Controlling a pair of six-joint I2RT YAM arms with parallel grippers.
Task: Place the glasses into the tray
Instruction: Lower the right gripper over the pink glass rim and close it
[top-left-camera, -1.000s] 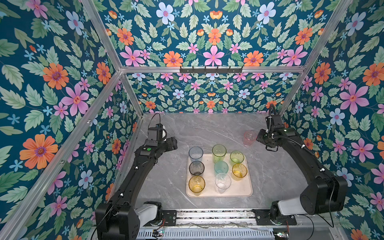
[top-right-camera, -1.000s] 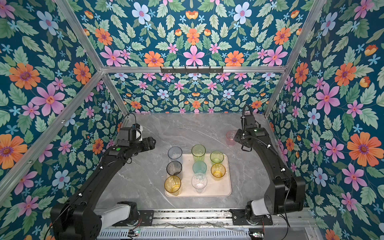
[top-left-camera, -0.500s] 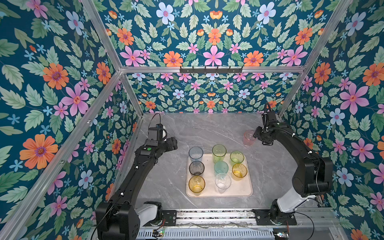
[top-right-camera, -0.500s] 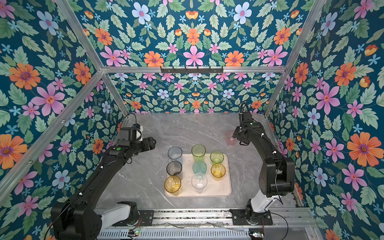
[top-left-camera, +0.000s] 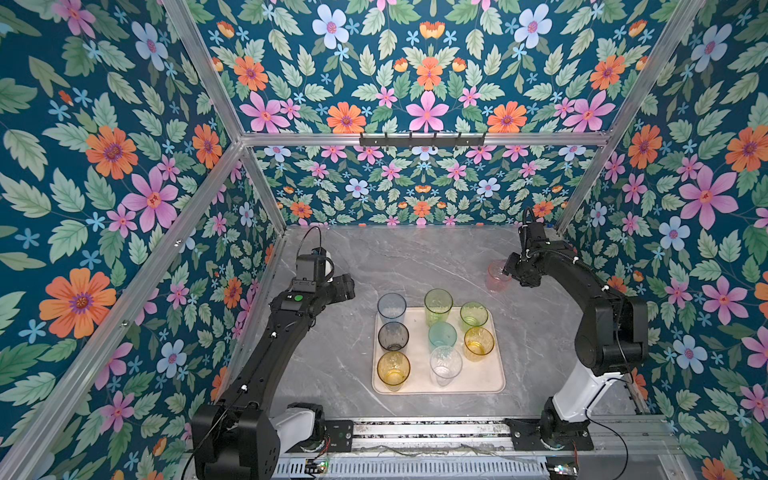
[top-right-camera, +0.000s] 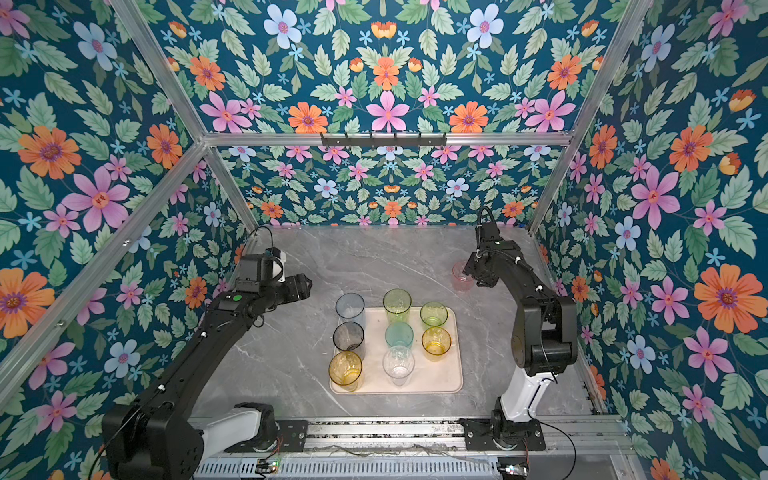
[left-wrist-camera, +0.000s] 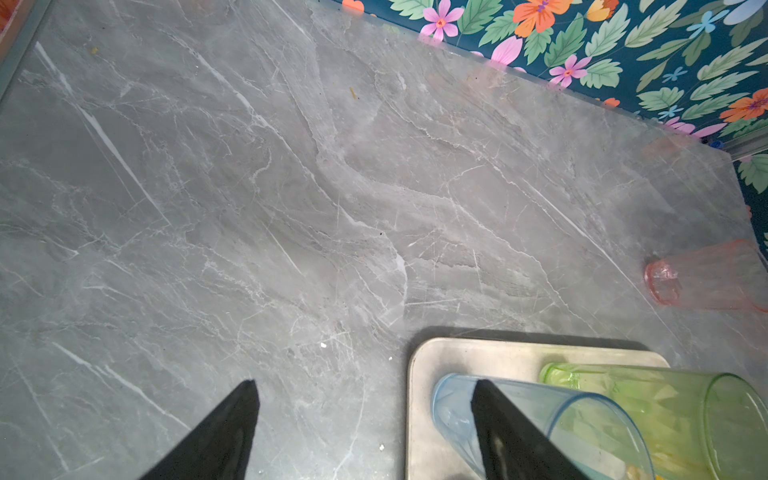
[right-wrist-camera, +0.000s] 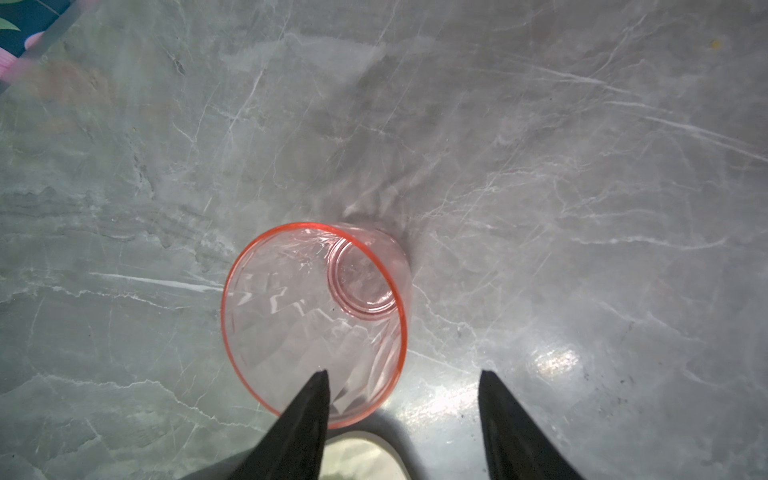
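The right gripper (right-wrist-camera: 403, 374) has its fingers (right-wrist-camera: 303, 424) apart and clamps nothing. One tip hangs over the mouth of the pink glass (right-wrist-camera: 316, 316) and the other is outside it over the table (right-wrist-camera: 582, 166), so the glass's wall lies between them. Whether either tip touches the rim I cannot tell. The pink glass stands upright on the table, off the tray (top-left-camera: 482, 380), beyond its far right corner. The left gripper (left-wrist-camera: 363, 382) also has its fingers (left-wrist-camera: 224, 436) wide apart and empty, hovering over the table to the left of the tray's far left corner. In the left wrist view one finger crosses in front of the blue glass (top-left-camera: 391, 307). Eight glasses stand upright in the tray. Down its left side, far to near, are the blue glass, the grey glass (top-left-camera: 392, 336) and the amber glass (top-left-camera: 393, 368). Down its middle are the tall green glass (top-left-camera: 438, 305), the teal glass (top-left-camera: 441, 334) and the clear glass (top-left-camera: 445, 363). On its right side are the short green glass (top-left-camera: 473, 316) and, nearer, the yellow glass (top-left-camera: 478, 341). The tray's near right corner is bare. The short green glass and the yellow glass stand between the pink glass and that bare corner.
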